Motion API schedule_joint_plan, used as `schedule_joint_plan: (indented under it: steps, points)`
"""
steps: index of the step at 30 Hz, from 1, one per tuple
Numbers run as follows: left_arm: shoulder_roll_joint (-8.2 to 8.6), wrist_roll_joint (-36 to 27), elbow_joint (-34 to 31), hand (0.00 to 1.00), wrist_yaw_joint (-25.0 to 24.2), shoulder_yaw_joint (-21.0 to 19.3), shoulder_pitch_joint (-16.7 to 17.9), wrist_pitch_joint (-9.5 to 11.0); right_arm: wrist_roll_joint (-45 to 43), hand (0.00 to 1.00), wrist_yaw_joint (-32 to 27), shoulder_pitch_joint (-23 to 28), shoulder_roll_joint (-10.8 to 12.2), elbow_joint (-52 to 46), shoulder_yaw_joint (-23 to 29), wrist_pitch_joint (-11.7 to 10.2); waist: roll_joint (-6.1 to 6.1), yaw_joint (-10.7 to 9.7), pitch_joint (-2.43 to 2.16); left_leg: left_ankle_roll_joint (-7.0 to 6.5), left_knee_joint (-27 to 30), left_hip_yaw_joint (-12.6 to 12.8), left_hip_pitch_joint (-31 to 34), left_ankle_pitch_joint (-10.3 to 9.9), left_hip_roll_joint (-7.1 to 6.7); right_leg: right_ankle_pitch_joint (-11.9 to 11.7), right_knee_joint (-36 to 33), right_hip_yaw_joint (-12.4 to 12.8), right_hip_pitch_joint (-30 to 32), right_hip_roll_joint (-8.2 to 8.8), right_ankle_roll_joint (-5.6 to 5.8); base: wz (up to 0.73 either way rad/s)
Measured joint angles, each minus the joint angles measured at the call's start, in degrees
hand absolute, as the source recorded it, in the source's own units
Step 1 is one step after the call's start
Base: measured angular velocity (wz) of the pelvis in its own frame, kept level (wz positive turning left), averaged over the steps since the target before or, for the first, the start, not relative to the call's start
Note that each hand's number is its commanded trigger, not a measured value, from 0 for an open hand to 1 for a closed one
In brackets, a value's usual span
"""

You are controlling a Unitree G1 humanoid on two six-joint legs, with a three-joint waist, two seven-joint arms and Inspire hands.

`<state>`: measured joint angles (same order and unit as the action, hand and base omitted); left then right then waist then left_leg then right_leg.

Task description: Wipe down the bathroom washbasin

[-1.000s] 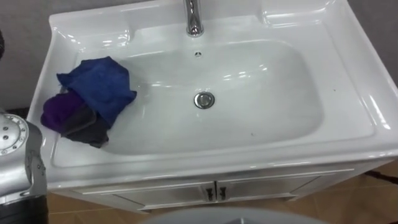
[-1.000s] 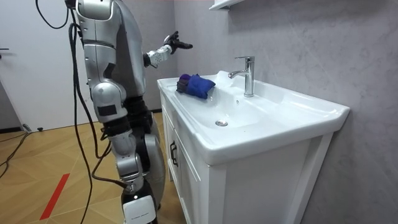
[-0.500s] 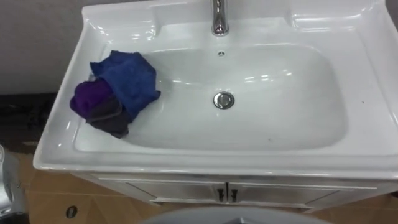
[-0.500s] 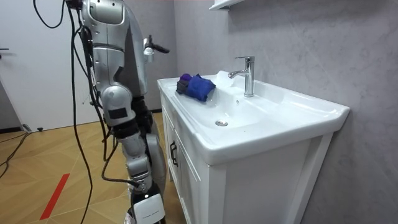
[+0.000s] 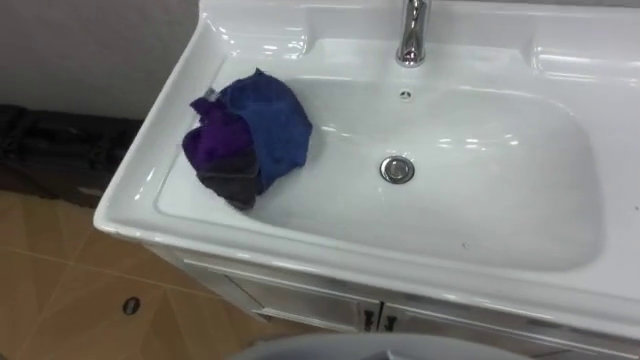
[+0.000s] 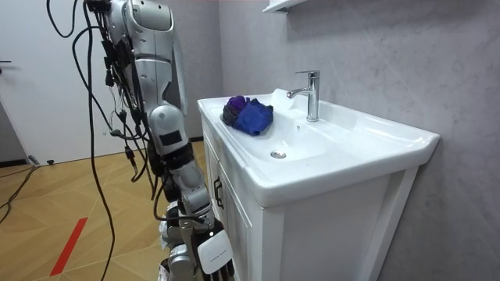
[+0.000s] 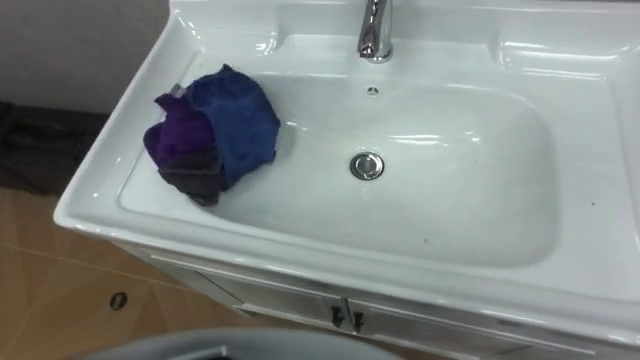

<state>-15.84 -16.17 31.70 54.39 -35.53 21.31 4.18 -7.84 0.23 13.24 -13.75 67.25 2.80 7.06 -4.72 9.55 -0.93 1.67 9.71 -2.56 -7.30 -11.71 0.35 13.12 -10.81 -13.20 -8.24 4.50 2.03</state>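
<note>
Glossy white ceramic basin [image 5: 150, 165], soft matt cloth bundle [image 5: 250, 140], polished metal tap [image 5: 411, 35].

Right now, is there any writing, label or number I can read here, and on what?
None can be read.
The basin, tap, bundled cloths and cabinet show no print.
The floor's small round disc is too small to tell.
</note>
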Motion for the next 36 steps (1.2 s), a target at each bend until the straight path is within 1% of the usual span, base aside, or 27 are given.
schedule_joint_plan:
  steps: [1, 2, 3, 4, 5, 6, 7, 8, 10, 11, 13, 14, 16, 17, 19, 20, 22, 23, 25, 26, 28, 30, 32, 34, 36]
  points:
    - [0.73, -0.1, 1.33, 0.0, -0.05, 0.63, 0.48, -0.09, 0.05, 0.0, 0.08, 0.05, 0.01, 0.03, -0.51, 0.11, 0.22, 0.0, 0.01, -0.01, 0.0, 0.0, 0.05, 0.0, -0.06, 0.0, -0.01, -0.07, -0.01, 0.06, 0.01, 0.03]
    - [1.13, -0.08, 1.76, 0.0, -0.06, 1.07, 0.83, -0.09, 0.06, 0.0, 0.21, 0.3, 0.03, 0.1, -0.57, 0.16, 0.37, 0.01, 0.01, -0.01, 0.0, 0.0, 0.06, 0.01, -0.08, -0.01, -0.03, -0.07, -0.01, 0.08, 0.02, 0.0]
    - [1.87, 0.06, 3.02, 0.0, -0.08, 2.26, 1.8, -0.1, 0.06, 0.0, 0.26, 0.61, 0.1, 0.16, -0.52, 0.3, 0.6, -0.02, 0.01, -0.02, 0.0, 0.05, 0.01, 0.01, -0.1, -0.03, -0.08, -0.05, -0.06, 0.1, 0.04, 0.0]
    - [2.73, 0.1, 4.37, 0.0, -0.08, 3.82, 2.49, -0.1, 0.08, 0.0, 0.16, 0.56, 0.11, 0.26, -0.42, 0.39, 0.9, -0.23, 0.03, -0.02, -0.02, 0.06, -0.1, 0.01, -0.13, -0.03, -0.08, 0.0, -0.12, 0.15, 0.05, 0.0]
    - [3.01, 0.17, 5.39, 0.0, -0.11, 5.15, 2.83, -0.1, 0.08, 0.0, 0.08, 0.27, 0.11, 0.28, -0.42, 0.46, 1.05, -0.48, 0.0, -0.02, -0.02, 0.02, -0.11, 0.01, -0.15, -0.03, -0.09, -0.08, -0.18, 0.17, 0.05, 0.07]
    - [3.44, 0.34, 7.82, 0.0, -0.58, 8.15, 3.39, -0.2, 0.16, 0.0, 0.02, 0.11, 0.12, 0.28, -0.42, 0.48, 1.27, -1.3, 0.07, -0.02, -0.02, -0.29, -0.12, 0.01, -0.21, -0.03, -0.01, -0.57, -0.52, 0.22, 0.06, 0.16]
    - [3.77, 0.96, 10.42, 0.0, -1.77, 10.43, 3.52, -0.58, 0.47, 0.0, 0.03, 0.42, 0.16, 0.3, -0.44, 0.46, 1.54, -1.82, 0.08, -0.02, -0.09, -0.73, -0.41, 0.01, -0.26, -0.02, 0.2, -0.95, -1.01, 0.23, 0.09, 0.15]
    - [3.93, 1.26, 11.59, 0.0, -2.39, 11.56, 3.54, -0.86, 0.53, 0.0, 0.04, 0.55, 0.18, 0.31, -0.45, 0.46, 1.69, -1.99, 0.1, -0.02, -0.07, -0.74, -0.53, 0.01, -0.24, 0.0, 0.2, -0.99, -1.1, 0.24, 0.09, 0.06]
    - [4.36, 1.73, 16.77, 0.0, -4.82, 16.21, 3.45, -1.65, 0.79, 0.0, 0.17, 0.6, 0.13, 0.87, -0.96, 0.46, 2.1, -2.51, 0.19, -0.02, -0.13, -0.59, -1.02, 0.0, -0.15, 0.02, 0.29, -0.76, -1.41, 0.18, 0.06, -0.04]
    - [4.57, 1.84, 17.95, 0.0, -5.48, 17.22, 3.46, -1.8, 0.79, 0.0, 0.28, 0.22, 0.14, 1.14, -1.08, 0.47, 2.19, -2.85, 0.19, -0.02, -0.16, -0.59, -1.03, 0.0, -0.15, 0.03, 0.23, -0.77, -1.41, 0.2, 0.06, 0.0]
    - [5.25, 4.22, 21.63, 0.0, -7.99, 20.64, 3.36, -2.36, 0.75, 0.0, 0.93, -0.7, 0.41, 2.58, -1.58, 0.47, 2.44, -3.63, 0.26, -0.03, -0.13, -0.52, -1.1, -0.01, -0.15, 0.04, 0.18, -0.75, -1.53, 0.21, 0.06, 0.0]
    - [5.37, 4.85, 21.97, 0.0, -8.46, 21.22, 3.38, -2.46, 0.83, 0.0, 1.17, -0.77, 0.49, 2.82, -1.67, 0.45, 2.58, -3.89, 0.35, -0.05, -0.11, -0.53, -1.02, -0.02, -0.16, 0.06, 0.2, -0.85, -1.68, 0.22, 0.09, 0.08]
    - [5.53, 7.67, 23.7, 0.0, -10.42, 23.95, 3.17, -2.7, 1.32, 0.0, 1.96, -1.3, 0.5, 4.07, -1.7, 0.43, 2.72, -4.96, 0.4, -0.22, -0.17, -0.67, -0.91, -0.13, -0.18, 0.25, 0.17, -0.97, -1.67, 0.22, 0.23, 0.06]
    - [5.59, 8.28, 23.91, 0.0, -10.99, 24.43, 3.0, -2.77, 1.31, 0.0, 2.13, -1.39, 0.51, 4.34, -1.73, 0.44, 2.74, -5.23, 0.4, -0.24, -0.21, -0.68, -0.92, -0.14, -0.18, 0.24, 0.12, -0.98, -1.67, 0.22, 0.23, 0.0]
    - [5.9, 10.51, 24.03, 0.0, -13.9, 25.94, 2.64, -2.95, 1.36, 0.0, 3.02, -1.71, 0.59, 5.27, -2.26, 0.27, 2.91, -6.17, 0.38, -0.28, -0.3, -0.68, -0.95, -0.15, -0.18, 0.24, 0.09, -1.06, -1.7, 0.22, 0.23, 0.0]
    - [5.91, 10.97, 24.21, 0.0, -14.62, 26.37, 2.58, -2.96, 1.42, 0.0, 3.21, -1.87, 0.61, 5.64, -2.63, 0.17, 2.98, -6.24, 0.38, -0.29, -0.27, -0.65, -0.97, -0.15, -0.17, 0.24, 0.09, -1.06, -1.71, 0.22, 0.23, 0.0]
    - [5.93, 12.49, 25.42, 0.0, -17.55, 27.19, 1.15, -3.05, 1.43, 0.0, 3.8, -1.98, 0.79, 6.32, -3.98, -0.01, 3.38, -6.36, 0.38, -0.3, -0.16, -0.5, -0.97, -0.14, -0.16, 0.23, 0.08, -1.0, -1.72, 0.22, 0.22, 0.0]
    - [5.93, 12.66, 25.56, 0.0, -18.08, 27.56, 0.81, -3.1, 1.43, 0.0, 3.84, -1.98, 0.85, 6.32, -4.06, -0.02, 3.48, -6.54, 0.41, -0.3, -0.16, -0.31, -0.98, -0.14, -0.15, 0.23, 0.1, -0.9, -1.71, 0.22, 0.22, -0.06]
    - [6.14, 12.85, 25.74, 0.0, -20.54, 29.24, 0.16, -3.42, 1.42, 0.0, 4.37, -2.36, 0.93, 6.32, -4.08, -0.09, 3.89, -7.24, 0.48, -0.31, -0.16, 1.12, -1.05, -0.14, -0.1, 0.22, 0.15, -0.36, -1.72, 0.27, 0.24, -0.1]
    - [6.23, 12.96, 25.78, 0.0, -21.12, 29.43, -0.27, -3.53, 1.4, 0.0, 4.48, -2.64, 1.01, 6.34, -4.07, -0.09, 4.04, -7.65, 0.51, -0.31, -0.17, 1.22, -1.05, -0.14, -0.11, 0.22, 0.12, -0.23, -1.7, 0.28, 0.24, -0.12]
    - [6.33, 13.57, 26.93, 0.0, -23.07, 30.34, -1.39, -4.04, 1.33, 0.0, 4.99, -3.34, 1.39, 6.45, -4.07, -0.12, 4.57, -8.02, 0.92, -0.31, -0.18, 2.26, -1.13, -0.14, -0.06, 0.22, 0.17, 0.53, -1.49, 0.24, 0.25, -0.14]
    - [6.33, 13.9, 27.64, 0.0, -24.22, 30.88, -2.64, -4.38, 1.32, 0.0, 5.12, -3.55, 1.53, 6.45, -4.07, -0.09, 4.77, -8.19, 1.0, -0.38, -0.28, 2.53, -0.99, -0.19, -0.06, 0.22, 0.16, 0.85, -1.05, 0.25, 0.28, -0.11]
    - [6.36, 14.25, 27.78, 0.0, -25.34, 31.47, -3.15, -4.65, 1.31, 0.0, 5.48, -4.05, 1.54, 6.56, -4.08, 0.02, 4.82, -8.64, 1.09, -0.39, -0.31, 2.95, -0.78, -0.2, -0.06, 0.15, 0.12, 1.22, -0.71, 0.24, 0.39, -0.11]
    - [6.36, 14.96, 27.78, 0.0, -26.66, 31.52, -3.14, -5.58, 1.04, 0.0, 5.78, -4.13, 1.64, 6.56, -4.08, 0.1, 4.83, -9.48, 1.1, -0.39, -0.3, 3.93, -0.87, -0.22, -0.06, 0.15, 0.21, 1.93, -0.67, 0.24, 0.4, -0.11]
    - [6.34, 17.14, 27.88, 0.0, -28.12, 31.5, -3.29, -6.51, 0.93, 0.0, 6.13, -4.15, 1.86, 6.55, -4.07, 0.36, 4.85, -10.15, 1.1, -0.41, -0.31, 3.93, -0.85, -0.24, -0.06, 0.15, 0.24, 1.96, -0.67, 0.24, 0.4, -0.02]
